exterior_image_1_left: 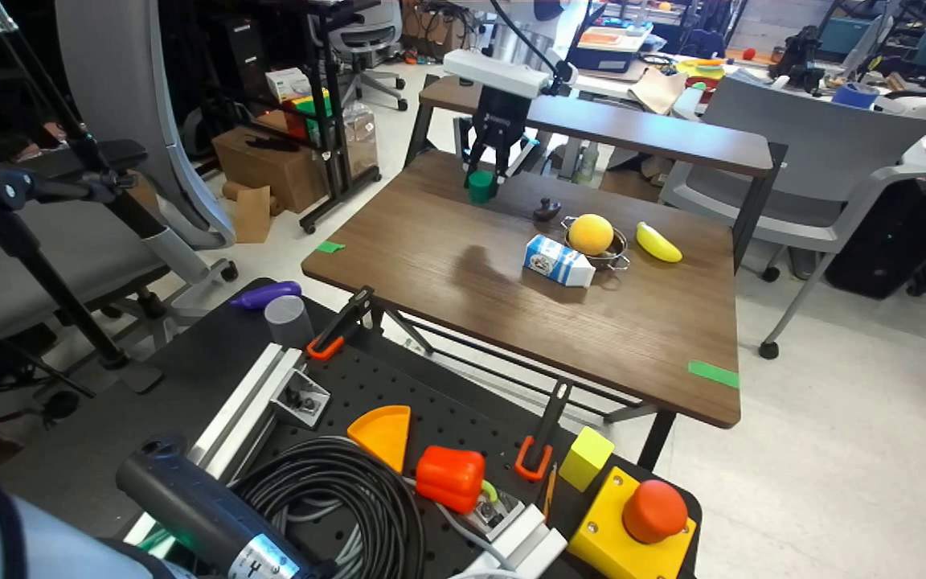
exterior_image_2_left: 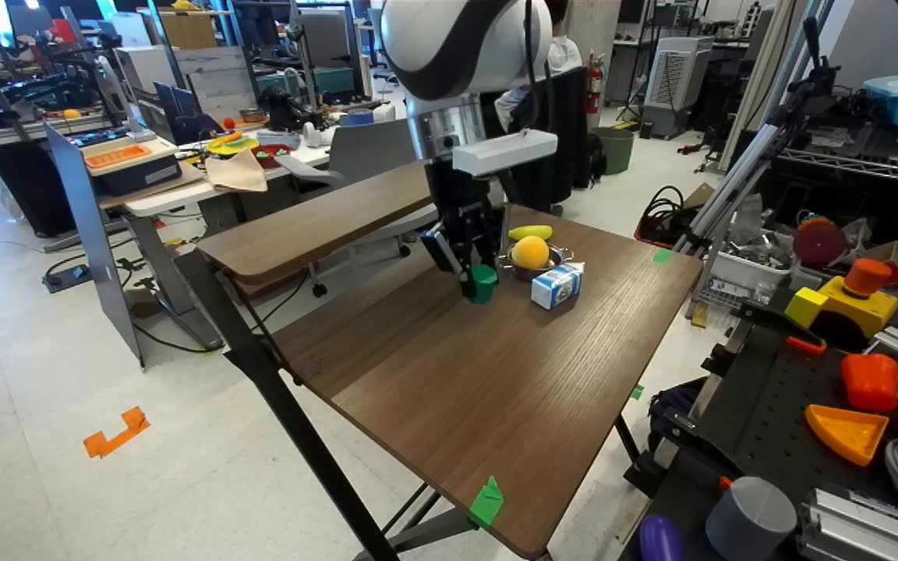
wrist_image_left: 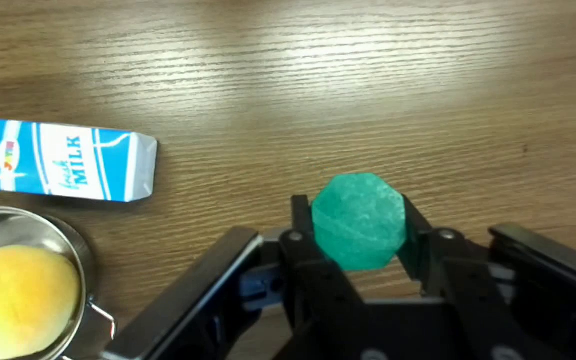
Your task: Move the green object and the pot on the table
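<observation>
White glare streaks the table in the wrist view, where the tool looks slightly soft.

Top centre in an exterior view, the rounded white Panda arm has a black band, silver collar and dark cable; the black Robotiq gripper shows grey screws.
</observation>
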Controlling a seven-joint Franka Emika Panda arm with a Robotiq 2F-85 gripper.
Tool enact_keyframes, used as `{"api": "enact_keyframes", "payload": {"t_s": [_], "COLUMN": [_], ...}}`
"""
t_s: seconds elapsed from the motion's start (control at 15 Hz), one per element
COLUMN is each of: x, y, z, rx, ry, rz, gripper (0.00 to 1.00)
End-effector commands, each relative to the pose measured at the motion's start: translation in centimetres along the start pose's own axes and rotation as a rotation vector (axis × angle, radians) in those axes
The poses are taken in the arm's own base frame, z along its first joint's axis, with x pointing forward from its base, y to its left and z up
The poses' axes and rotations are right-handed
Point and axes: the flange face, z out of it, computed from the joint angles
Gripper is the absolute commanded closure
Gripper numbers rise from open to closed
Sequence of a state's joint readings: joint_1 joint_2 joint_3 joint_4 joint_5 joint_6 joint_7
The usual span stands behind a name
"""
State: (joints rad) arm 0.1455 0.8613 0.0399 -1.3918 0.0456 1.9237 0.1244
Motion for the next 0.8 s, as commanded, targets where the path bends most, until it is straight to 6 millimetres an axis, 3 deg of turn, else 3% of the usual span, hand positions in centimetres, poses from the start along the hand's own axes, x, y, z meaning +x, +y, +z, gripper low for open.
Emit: {"api": "enact_keyframes", "payload": {"t_s": [0.0,0.2,0.53,0.73], "x": [2.5,4.1,6.0,6.3], "y": [-0.6,-0.2,0.7,0.5], "z": [-0.1,1.9,7.3,7.4], "rx": [-0.024,-0.034,-0.055,-0.06], "ry": [-0.036,-0.084,-0.165,-0.199], "rz": [0.018,0.048,0.097,0.108], "gripper": [0.83,0.83,0.83,0.83]}}
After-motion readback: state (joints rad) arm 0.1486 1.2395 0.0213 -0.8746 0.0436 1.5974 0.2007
